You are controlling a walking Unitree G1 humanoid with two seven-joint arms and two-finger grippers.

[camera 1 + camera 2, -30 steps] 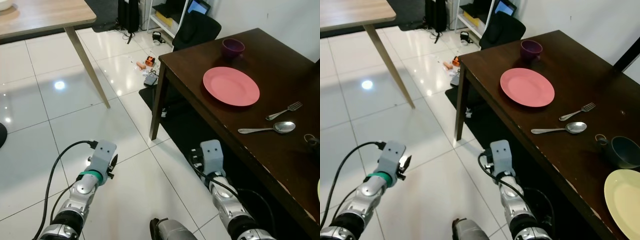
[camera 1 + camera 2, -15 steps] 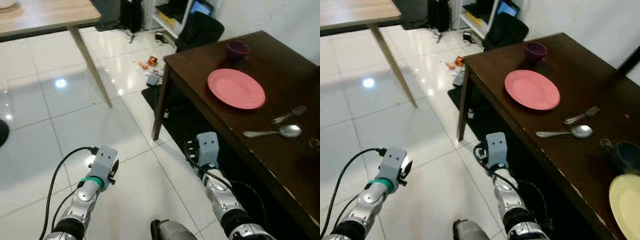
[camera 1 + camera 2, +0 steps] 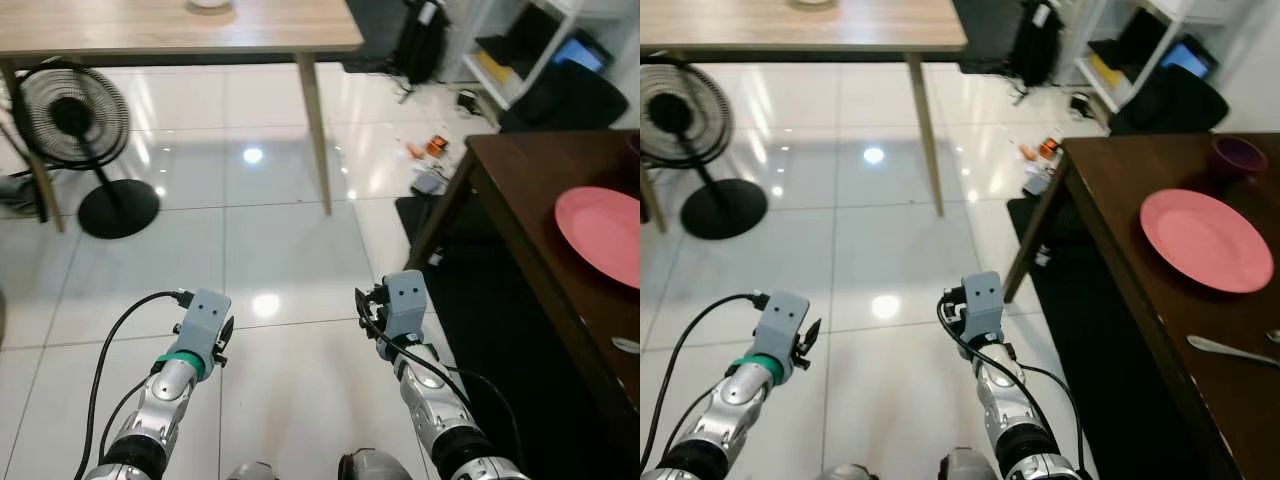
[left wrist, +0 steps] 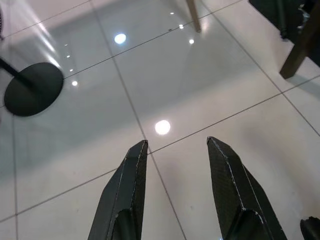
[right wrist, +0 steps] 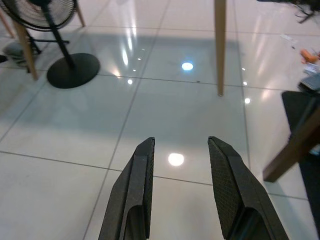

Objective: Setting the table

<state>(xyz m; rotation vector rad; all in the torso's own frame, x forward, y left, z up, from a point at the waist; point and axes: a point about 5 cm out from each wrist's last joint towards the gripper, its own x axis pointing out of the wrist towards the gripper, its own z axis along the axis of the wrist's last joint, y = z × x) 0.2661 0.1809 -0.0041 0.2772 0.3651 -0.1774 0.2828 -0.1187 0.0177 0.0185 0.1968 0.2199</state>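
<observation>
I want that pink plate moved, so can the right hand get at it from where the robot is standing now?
Probably not yet. The right hand is open, high over the floor tiles, while the pink plate lies up on the dark table, off to its right. Nothing blocks it.

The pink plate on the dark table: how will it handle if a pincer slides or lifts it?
The pink plate looks rigid and shallow, so it should slide flat on the smooth dark table. Its low rim lies close to the tabletop, probably hard to get under. Its matte look suggests plastic, so likely light.
</observation>
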